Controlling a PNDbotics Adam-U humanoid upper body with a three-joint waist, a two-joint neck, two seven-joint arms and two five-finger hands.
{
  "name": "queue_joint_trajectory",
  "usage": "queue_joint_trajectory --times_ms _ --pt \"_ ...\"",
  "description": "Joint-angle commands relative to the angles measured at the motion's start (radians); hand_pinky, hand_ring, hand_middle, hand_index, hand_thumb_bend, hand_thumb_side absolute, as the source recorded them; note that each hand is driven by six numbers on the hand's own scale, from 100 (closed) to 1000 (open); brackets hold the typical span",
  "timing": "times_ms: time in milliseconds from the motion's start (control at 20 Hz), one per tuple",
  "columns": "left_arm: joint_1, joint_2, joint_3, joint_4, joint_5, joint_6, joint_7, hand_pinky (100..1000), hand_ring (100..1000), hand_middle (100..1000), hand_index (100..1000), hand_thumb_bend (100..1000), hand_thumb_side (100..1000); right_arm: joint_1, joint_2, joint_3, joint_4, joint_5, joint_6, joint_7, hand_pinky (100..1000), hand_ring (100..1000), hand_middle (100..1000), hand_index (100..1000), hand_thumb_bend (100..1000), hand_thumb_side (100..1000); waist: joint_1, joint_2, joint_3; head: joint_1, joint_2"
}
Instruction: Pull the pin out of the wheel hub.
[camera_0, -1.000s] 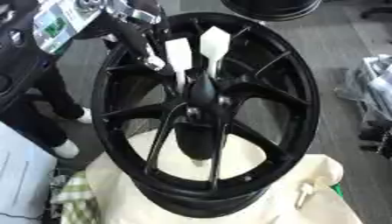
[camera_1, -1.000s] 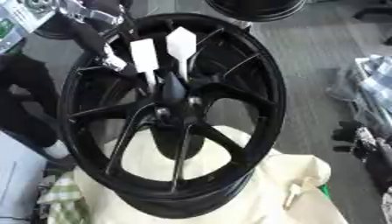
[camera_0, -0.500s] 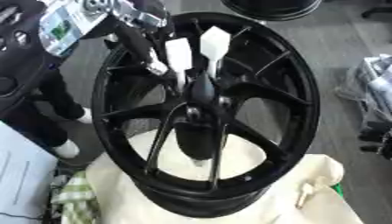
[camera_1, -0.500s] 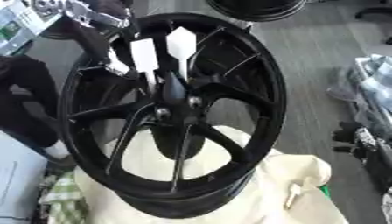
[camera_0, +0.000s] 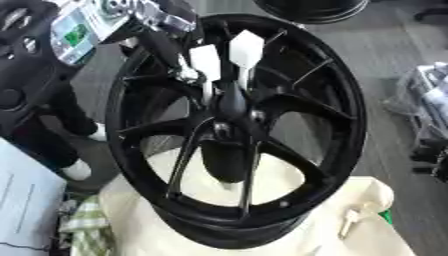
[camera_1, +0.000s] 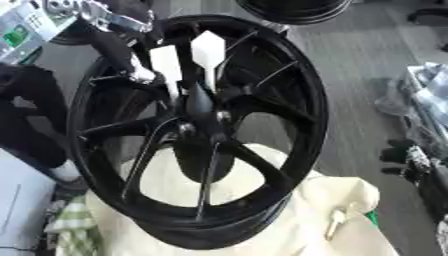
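Left hand barely moved; pins not out yet.
The left hand (camera_0: 179, 55) stays by two white pins (camera_0: 245, 47) in the wheel hub (camera_0: 229, 107); its fingers' closure is unclear.

Black spoked wheel hub (camera_0: 236, 135) stands tilted on cloth — white-tagged pins (camera_0: 245, 50) at centre.

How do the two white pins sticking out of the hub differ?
The right white flat-headed pin stands higher and free of the hand; the left white flat-headed pin sits lower, beside the left hand, whose dark fingers reach its base. Both rise from the black spoked wheel's hub.
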Motion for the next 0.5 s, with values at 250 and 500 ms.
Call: queue_joint_trajectory --times_ms 250,500 --pt "-0.027 -0.001 0.005 -0.006 -0.020 0.012 0.001 866 749 595 669 275 735 -0.003 -0.011 -0.003 -0.005 0.008 0.001 0.002 666 746 654 789 100 852 -0.002 -0.012 -0.002 0.006 -0.003" --pt "-0.031 -0.011 0.010 -0.004 -0.037 0.022 0.001 857 735 573 616 225 605 -0.004 -0.010 -0.002 -0.003 0.011 0.001 0.003 666 745 654 789 100 853 -0.001 -0.011 -0.002 0.005 -0.004"
